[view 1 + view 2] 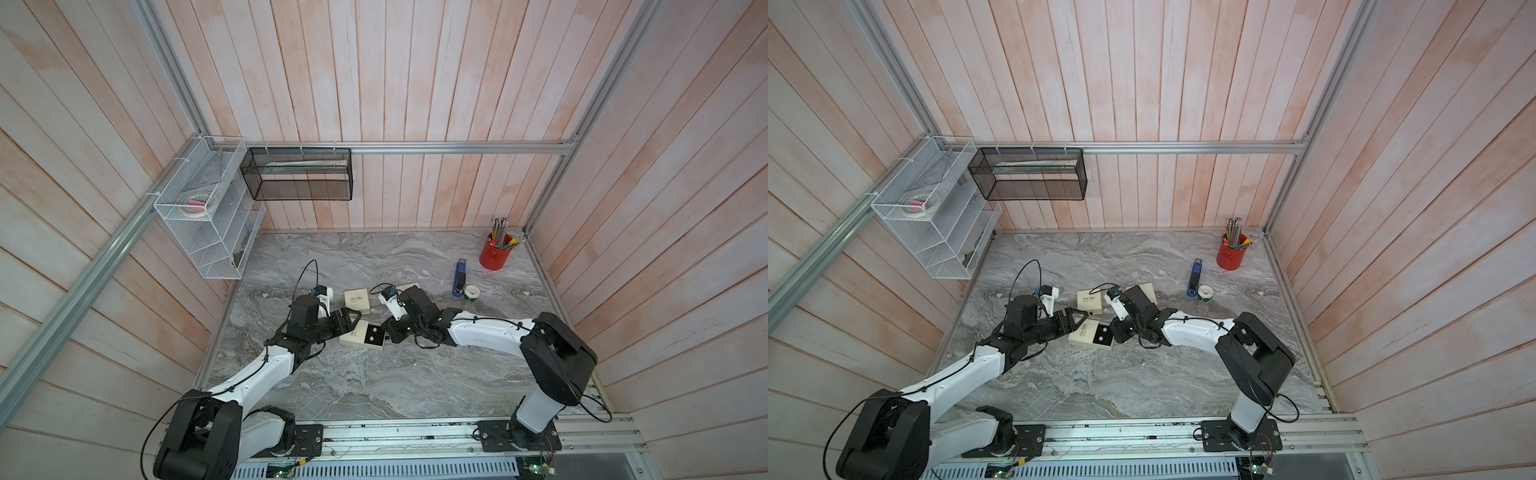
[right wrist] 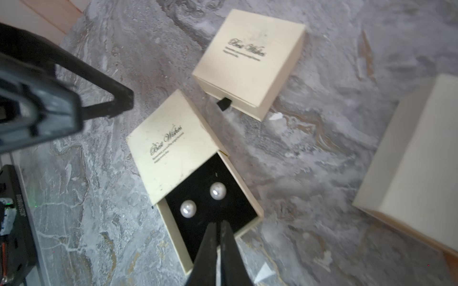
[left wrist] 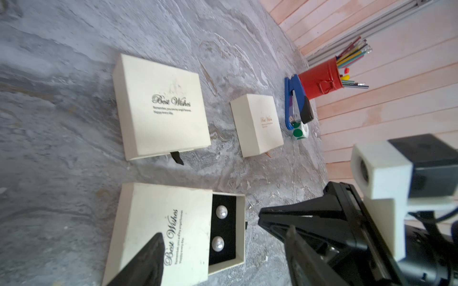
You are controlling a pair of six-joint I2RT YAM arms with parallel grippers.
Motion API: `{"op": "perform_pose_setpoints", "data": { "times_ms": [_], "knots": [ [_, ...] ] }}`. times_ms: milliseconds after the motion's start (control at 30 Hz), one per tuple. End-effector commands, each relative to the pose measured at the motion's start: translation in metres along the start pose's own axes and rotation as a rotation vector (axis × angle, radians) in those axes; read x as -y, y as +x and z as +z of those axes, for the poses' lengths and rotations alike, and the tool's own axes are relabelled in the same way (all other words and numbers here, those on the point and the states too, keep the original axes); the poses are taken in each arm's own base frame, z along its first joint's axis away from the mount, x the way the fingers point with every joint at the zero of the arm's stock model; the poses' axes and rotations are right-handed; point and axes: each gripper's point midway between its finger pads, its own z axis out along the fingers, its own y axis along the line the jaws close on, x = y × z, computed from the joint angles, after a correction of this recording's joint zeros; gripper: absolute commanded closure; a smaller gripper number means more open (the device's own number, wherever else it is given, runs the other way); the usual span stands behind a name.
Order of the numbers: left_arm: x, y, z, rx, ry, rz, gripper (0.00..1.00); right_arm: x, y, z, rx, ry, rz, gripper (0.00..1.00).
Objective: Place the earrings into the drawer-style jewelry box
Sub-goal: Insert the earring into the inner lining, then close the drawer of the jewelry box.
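The cream drawer-style jewelry box (image 1: 354, 332) (image 3: 158, 222) (image 2: 171, 138) lies mid-table with its drawer slid partly out. Two pearl earrings (image 2: 218, 191) (image 3: 221, 212) (image 1: 368, 337) sit on the drawer's black lining. My right gripper (image 2: 218, 224) (image 1: 385, 328) is shut with nothing between its fingers, its tips just over the open drawer's outer end. My left gripper (image 3: 223, 257) (image 1: 355, 323) is open at the sleeve end of the box. One of its fingers (image 3: 148, 260) hangs over the sleeve, and it grips nothing.
Behind it stand a closed cream box (image 1: 357, 301) (image 3: 158, 106) and a larger one (image 3: 256, 123). At back right are a blue stapler (image 1: 459, 278), a sticker roll (image 1: 471, 293) and a red pencil cup (image 1: 496, 253). Wire baskets (image 1: 203, 216) hang on the left wall.
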Motion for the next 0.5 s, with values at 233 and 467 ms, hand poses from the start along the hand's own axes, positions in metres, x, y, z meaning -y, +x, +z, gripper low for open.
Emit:
{"op": "perform_pose_setpoints", "data": {
  "times_ms": [233, 467],
  "knots": [
    [-0.02, 0.001, 0.011, -0.048, -0.059, 0.005, 0.19, 0.019, 0.032, 0.006, -0.145, 0.043, 0.105, 1.0],
    [-0.022, 0.008, 0.023, -0.101, -0.037, -0.003, 0.19, 0.016, 0.03, 0.02, -0.165, 0.013, 0.114, 1.0]
  ]
}}
